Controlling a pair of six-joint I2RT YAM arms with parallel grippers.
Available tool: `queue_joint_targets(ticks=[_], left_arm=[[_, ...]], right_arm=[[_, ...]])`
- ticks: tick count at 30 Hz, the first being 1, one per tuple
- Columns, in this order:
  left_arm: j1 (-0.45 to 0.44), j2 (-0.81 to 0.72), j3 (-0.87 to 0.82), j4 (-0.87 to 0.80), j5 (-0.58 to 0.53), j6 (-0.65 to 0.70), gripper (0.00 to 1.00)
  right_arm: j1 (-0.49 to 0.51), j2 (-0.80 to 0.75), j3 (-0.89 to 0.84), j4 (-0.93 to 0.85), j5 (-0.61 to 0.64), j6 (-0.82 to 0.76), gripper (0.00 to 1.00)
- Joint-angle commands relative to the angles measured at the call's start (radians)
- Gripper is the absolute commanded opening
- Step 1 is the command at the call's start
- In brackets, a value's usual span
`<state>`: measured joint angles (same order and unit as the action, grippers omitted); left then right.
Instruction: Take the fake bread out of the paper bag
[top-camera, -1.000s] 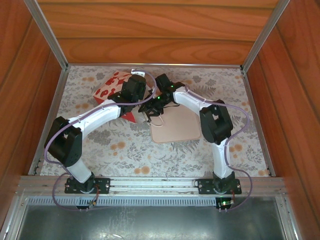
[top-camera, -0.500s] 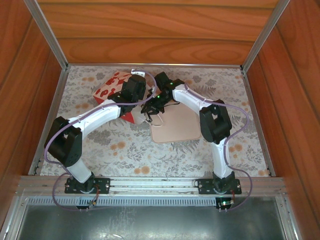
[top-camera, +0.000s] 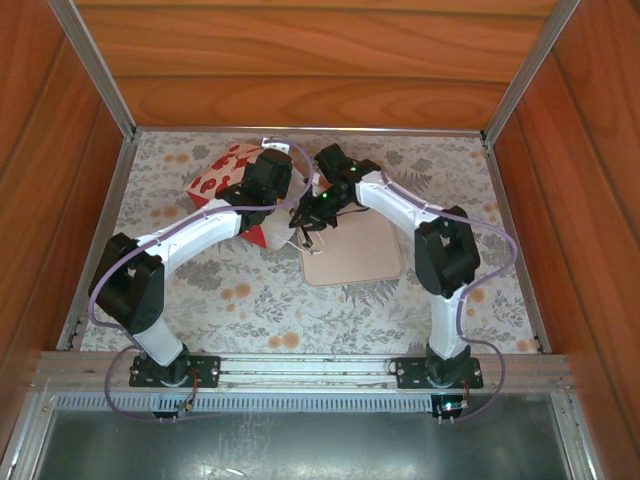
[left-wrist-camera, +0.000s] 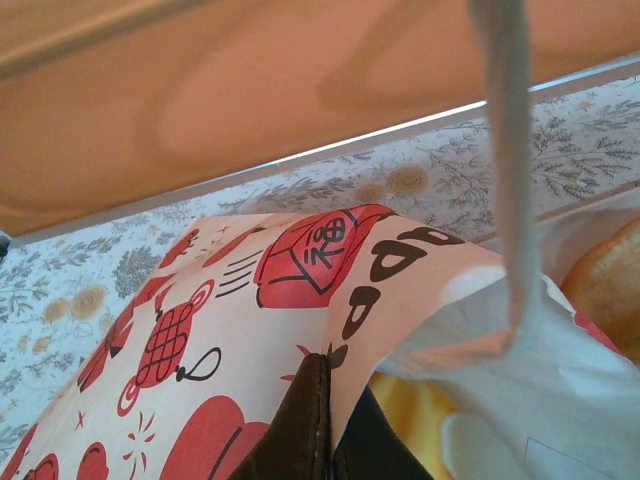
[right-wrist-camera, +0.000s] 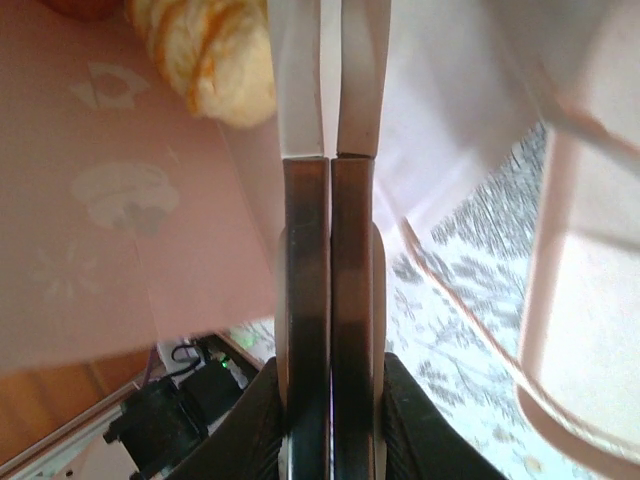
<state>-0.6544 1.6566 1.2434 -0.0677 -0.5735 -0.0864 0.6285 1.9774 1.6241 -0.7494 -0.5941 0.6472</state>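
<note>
As left gripper (left-wrist-camera: 326, 410) pinches the paper bag (left-wrist-camera: 240, 310), bread (left-wrist-camera: 610, 285) shows inside

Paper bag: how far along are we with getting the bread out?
Done: the left gripper is shut on the paper bag at its edge, holding the mouth open. In hand: the right gripper, shut, is at the mouth beside the fake bread; whether it grips anything I cannot tell. Left: every piece I see lies inside the bag, so all must come out, probably onto the tray.

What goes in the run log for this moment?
left gripper: shut on red-and-white paper bag rim | right gripper: shut at bag mouth | golden toy bread: inside bag
</note>
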Motion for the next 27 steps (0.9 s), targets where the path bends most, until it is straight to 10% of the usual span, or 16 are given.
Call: queue_joint_targets(ticks=[1, 6, 19, 27], left_arm=[[0.007, -0.011, 0.005, 0.013, -0.025, -0.004, 0.0], [0.01, -0.016, 0.005, 0.013, -0.024, -0.002, 0.0], [0.012, -0.019, 0.014, 0.01, -0.005, 0.002, 0.0], [0.012, -0.024, 0.013, 0.011, 0.007, -0.001, 0.0]], right_arm=[[0.007, -0.078, -0.045, 0.012, -0.009, 0.011, 0.0], [0.008, -0.112, -0.099, 0.023, -0.025, 0.032, 0.01], [0.007, -0.092, -0.088, 0.019, -0.013, 0.021, 0.51], [0.004, -0.046, -0.035, -0.007, 0.001, -0.002, 0.56]])
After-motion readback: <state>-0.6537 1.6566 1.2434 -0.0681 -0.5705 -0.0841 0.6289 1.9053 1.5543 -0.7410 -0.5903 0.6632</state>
